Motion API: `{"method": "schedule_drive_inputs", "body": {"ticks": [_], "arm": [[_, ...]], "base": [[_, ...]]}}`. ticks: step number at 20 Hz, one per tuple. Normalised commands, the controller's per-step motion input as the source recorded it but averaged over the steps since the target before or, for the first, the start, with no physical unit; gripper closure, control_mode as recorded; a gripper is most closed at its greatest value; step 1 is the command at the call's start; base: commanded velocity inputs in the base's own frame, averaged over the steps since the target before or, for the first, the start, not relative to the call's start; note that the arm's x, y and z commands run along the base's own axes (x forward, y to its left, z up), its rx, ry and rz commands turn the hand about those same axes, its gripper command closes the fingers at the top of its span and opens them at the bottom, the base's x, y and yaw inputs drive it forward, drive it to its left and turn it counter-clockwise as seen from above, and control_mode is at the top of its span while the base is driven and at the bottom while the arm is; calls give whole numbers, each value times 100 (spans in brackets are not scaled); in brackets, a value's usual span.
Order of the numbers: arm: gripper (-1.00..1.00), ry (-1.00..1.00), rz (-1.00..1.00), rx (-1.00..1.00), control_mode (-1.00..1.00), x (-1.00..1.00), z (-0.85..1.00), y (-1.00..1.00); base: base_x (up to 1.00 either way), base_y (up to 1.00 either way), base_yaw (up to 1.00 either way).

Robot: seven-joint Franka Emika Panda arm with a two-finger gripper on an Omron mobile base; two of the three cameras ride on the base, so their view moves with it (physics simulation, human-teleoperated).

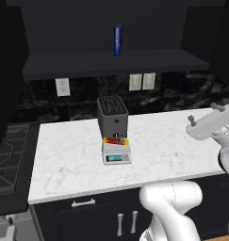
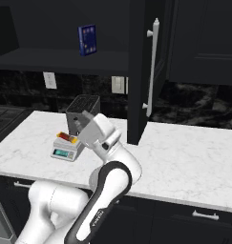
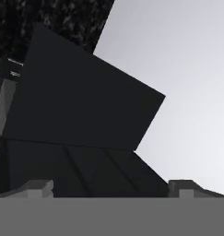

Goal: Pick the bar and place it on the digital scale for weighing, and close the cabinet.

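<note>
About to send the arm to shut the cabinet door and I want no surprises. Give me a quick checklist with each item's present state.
1. Bar lying on the digital scale: ok.
2. Tool jaws wide apart with nothing between them: ok.
3. Cabinet closed: not ok, its right door stands open, edge-on over the counter.
4. Door's silver handle free of obstruction: ok.
5. Blue box set back on the shelf, away from the door's swing: ok.
6. Left door's position: cannot tell.
</note>
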Motion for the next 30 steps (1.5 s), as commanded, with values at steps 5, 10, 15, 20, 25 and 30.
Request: {"method": "schedule_drive_inputs", "body": {"ticks": [5, 10, 15, 20, 25, 30], "arm": [[-100, 14, -2, 10, -100, -9, 6, -91], [-100, 17, 0, 9, -100, -9, 0, -87], [-100, 16, 0, 2, -100, 0, -24, -59], [-100, 12, 2, 4, -100, 0, -54, -61], [-100, 9, 5, 12, -100, 0, -29, -88], [-100, 3, 1, 14, -100, 2, 17, -80]], "base": [[0, 0, 0], [0, 0, 0], [0, 0, 0], [0, 0, 0], [0, 0, 0], [0, 0, 0]]}}
